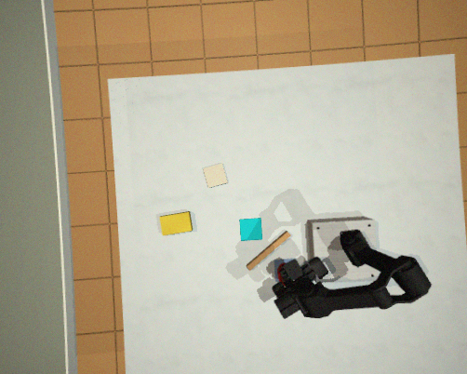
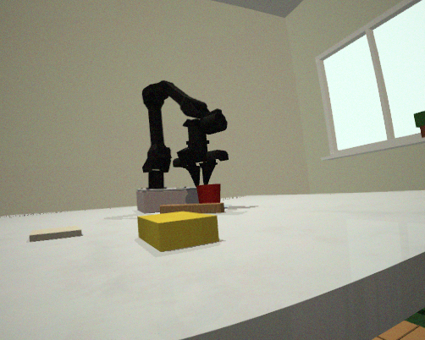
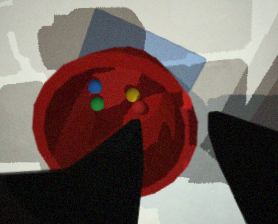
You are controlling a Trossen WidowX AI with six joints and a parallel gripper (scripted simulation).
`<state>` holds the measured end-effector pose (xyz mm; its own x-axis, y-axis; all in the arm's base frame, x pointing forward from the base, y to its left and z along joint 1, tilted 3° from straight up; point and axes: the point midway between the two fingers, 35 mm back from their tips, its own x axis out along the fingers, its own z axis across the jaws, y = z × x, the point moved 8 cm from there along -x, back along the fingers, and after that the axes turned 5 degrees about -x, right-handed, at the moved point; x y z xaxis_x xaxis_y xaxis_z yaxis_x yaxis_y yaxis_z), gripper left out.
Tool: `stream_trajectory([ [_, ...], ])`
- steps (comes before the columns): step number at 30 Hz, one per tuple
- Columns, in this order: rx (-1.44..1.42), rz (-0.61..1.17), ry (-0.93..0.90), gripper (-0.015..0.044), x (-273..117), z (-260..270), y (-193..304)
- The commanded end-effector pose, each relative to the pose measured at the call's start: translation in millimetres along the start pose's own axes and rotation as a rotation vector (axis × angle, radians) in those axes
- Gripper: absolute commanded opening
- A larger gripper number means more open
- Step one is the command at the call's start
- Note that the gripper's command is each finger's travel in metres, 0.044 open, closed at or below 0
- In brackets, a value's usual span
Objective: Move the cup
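The red cup [image 1: 279,274] [image 2: 209,194] [image 3: 107,127] stands upright on the blue pad [image 3: 175,54]. Inside it lie several marbles, among them a blue one [image 3: 95,86], a green one [image 3: 97,104] and a yellow one [image 3: 132,95]. The other pad, cyan [image 1: 250,229], lies bare on the table; the exterior view does not show it. My gripper [image 2: 201,184] [image 3: 174,125] is partly open and points down at the cup's rim. In the wrist view one fingertip is over the cup's inside, the other beyond its right rim. Nothing is gripped. The arm hides most of the cup in the top view.
A low orange-brown bar [image 1: 268,250] [image 2: 192,209] stands between the cup and the cyan pad. A yellow block [image 1: 175,223] [image 2: 189,233] lies farther out, beyond the cyan pad. A thin beige tile [image 1: 215,175] [image 2: 55,233] lies off to one side. The arm's base box [image 1: 326,234] is beside the cup.
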<state>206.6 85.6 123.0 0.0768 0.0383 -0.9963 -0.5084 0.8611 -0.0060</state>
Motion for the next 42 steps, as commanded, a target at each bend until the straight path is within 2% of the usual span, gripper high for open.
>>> stream_trajectory([
  [1,0.005,0.007,0.013,0.0148,10,-1,1],
  [17,0.005,0.008,0.013,0.0148,35,-4,1],
  [27,0.005,0.008,0.013,0.0148,36,-4,1],
  [31,0.0,0.001,0.008,0.0043,34,-4,1],
  [37,0.0,0.001,0.008,0.0003,34,-4,1],
  [42,0.0,0.001,0.008,0.0,33,-4,1],
])
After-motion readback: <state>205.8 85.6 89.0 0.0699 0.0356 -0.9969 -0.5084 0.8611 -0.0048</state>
